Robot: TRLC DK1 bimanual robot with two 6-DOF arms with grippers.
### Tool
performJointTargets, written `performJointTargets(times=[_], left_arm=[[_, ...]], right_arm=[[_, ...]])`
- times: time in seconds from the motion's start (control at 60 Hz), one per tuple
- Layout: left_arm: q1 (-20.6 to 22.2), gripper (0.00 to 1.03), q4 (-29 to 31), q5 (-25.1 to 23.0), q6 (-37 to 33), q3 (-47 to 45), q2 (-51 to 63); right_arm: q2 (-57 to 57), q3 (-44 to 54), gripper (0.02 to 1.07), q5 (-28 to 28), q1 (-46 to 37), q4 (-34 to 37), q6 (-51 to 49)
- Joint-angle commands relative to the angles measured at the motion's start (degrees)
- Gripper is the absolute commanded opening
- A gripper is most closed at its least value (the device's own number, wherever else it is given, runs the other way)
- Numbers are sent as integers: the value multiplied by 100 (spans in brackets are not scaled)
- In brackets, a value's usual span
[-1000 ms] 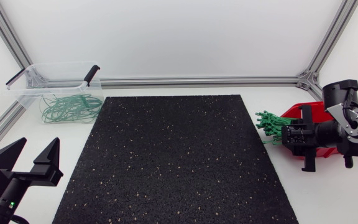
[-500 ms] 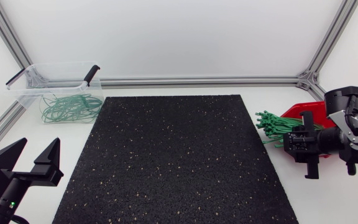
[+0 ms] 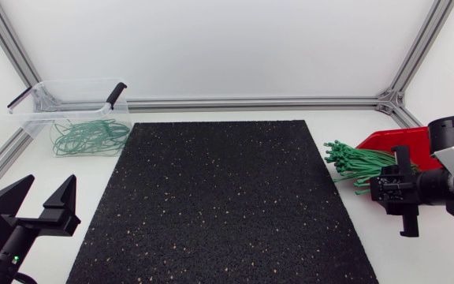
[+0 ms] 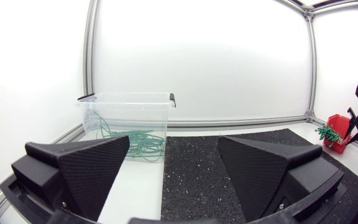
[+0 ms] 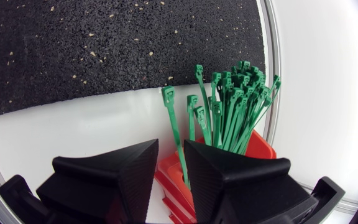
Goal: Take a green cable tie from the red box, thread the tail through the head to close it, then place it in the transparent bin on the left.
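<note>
The red box (image 3: 396, 142) lies at the table's right edge, with a bundle of green cable ties (image 3: 351, 158) sticking out of it toward the mat. My right gripper (image 3: 373, 188) hangs just in front of the box. In the right wrist view its fingers (image 5: 171, 155) stand a little apart, and one green cable tie (image 5: 174, 124) of the bundle (image 5: 235, 99) shows in the gap between them. The transparent bin (image 3: 69, 99) at the far left holds looped ties (image 3: 89, 136). My left gripper (image 3: 46, 189) rests open and empty at the front left, facing the bin (image 4: 126, 99).
A black speckled rubber mat (image 3: 219, 197) covers the middle of the table. Aluminium frame rails (image 3: 251, 102) run along the back and side edges. White table surface shows between the mat and the red box.
My right gripper has drawn back from the red box toward the table's front right, uncovering more of the box. The left arm is still.
</note>
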State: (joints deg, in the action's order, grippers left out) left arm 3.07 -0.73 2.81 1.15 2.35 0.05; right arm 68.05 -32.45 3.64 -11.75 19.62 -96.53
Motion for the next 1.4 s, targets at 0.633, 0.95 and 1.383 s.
performJointTargets(times=[0.633,0.95,1.383], left_arm=[[9,99,117,-44,96,-226,74],[1,99,117,-44,96,-226,74],[9,99,117,-44,96,-226,74]], right_arm=[[507,37,30,-100,190,-371,-6],[367,-60,30,-171,419,-309,135],[-55,-236,30,-21,296,209,91]])
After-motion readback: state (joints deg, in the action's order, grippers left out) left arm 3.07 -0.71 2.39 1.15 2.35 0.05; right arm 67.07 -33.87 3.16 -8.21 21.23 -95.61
